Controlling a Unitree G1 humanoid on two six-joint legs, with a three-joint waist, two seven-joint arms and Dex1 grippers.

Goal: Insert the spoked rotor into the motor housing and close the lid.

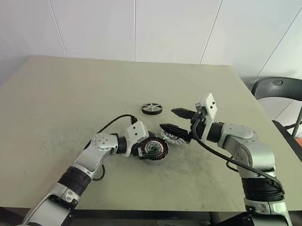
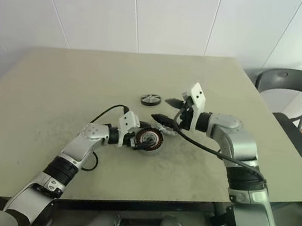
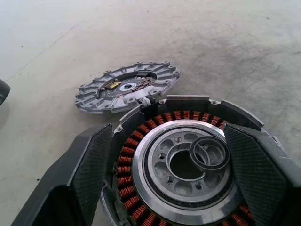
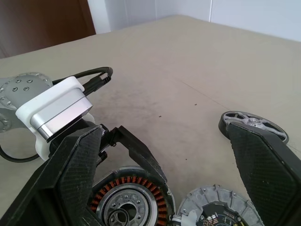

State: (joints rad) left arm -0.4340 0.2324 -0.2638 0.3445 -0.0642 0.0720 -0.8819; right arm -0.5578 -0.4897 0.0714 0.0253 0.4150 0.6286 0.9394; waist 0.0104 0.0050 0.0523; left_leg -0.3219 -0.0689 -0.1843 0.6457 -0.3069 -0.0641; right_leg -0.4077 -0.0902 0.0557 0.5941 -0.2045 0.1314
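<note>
One motor housing (image 3: 181, 165) is sitting unclamped at your left gripper's (image 1: 147, 147) open fingers, while your right gripper (image 1: 176, 121), jaws apart and empty, is hovering above the one lid (image 3: 128, 86) just beside it. One spoked rotor (image 1: 151, 108) is waiting farther back.

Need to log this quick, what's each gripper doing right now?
Left gripper: part open at the motor housing, not holding it.
Right gripper: open, holding nothing, above the lid.

Matt metal motor housing (image 3: 188, 165) with glossy copper windings; cast-metal lid (image 3: 127, 87).
</note>
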